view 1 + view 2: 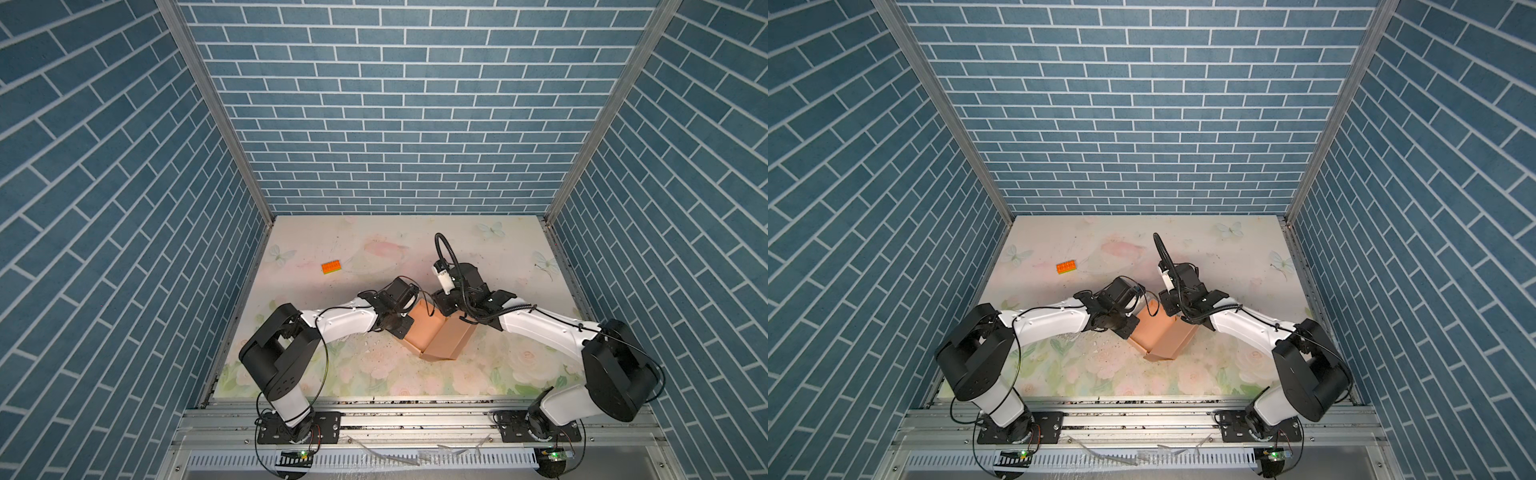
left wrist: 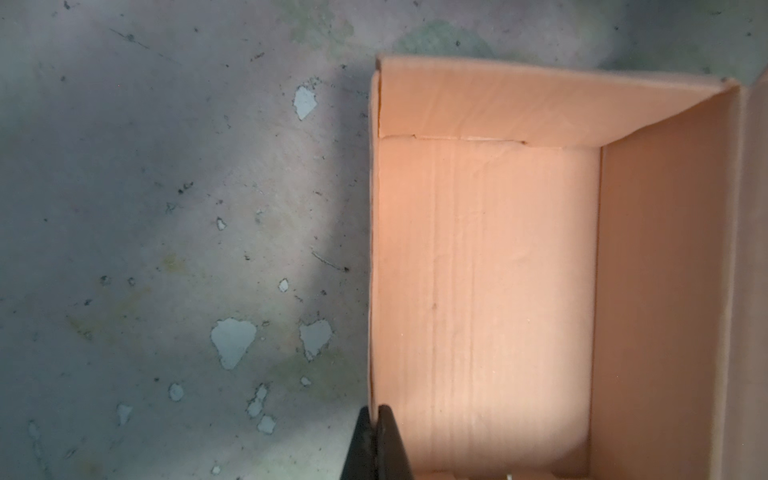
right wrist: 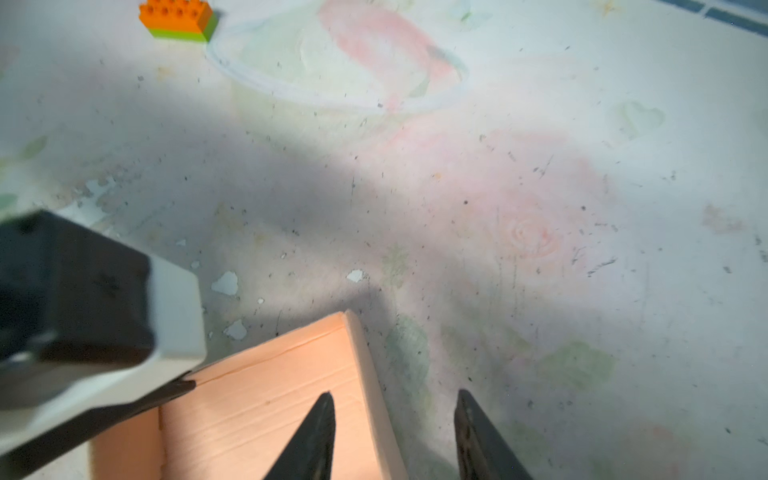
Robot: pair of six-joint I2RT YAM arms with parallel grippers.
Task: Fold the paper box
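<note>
Jaws of the left gripper (image 2: 375, 409) pinch one side wall of the paper box (image 1: 428, 332); those of the right gripper (image 3: 395, 394) stand parted astride an adjoining wall, gripping nothing. Best bet: hold the left pinch as anchor while the right takes the raised lid (image 1: 451, 340) by its free edge, swinging about the hinge without dragging. Box sits on the table (image 1: 374, 249) between both grippers, mouth up, long axis near-to-far, slanting right.

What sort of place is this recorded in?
Probably a lab robot cell: printed blue-brick panels on aluminium posts enclose a floral tabletop, and two arms bolted to a front rail work on the paper box.
</note>
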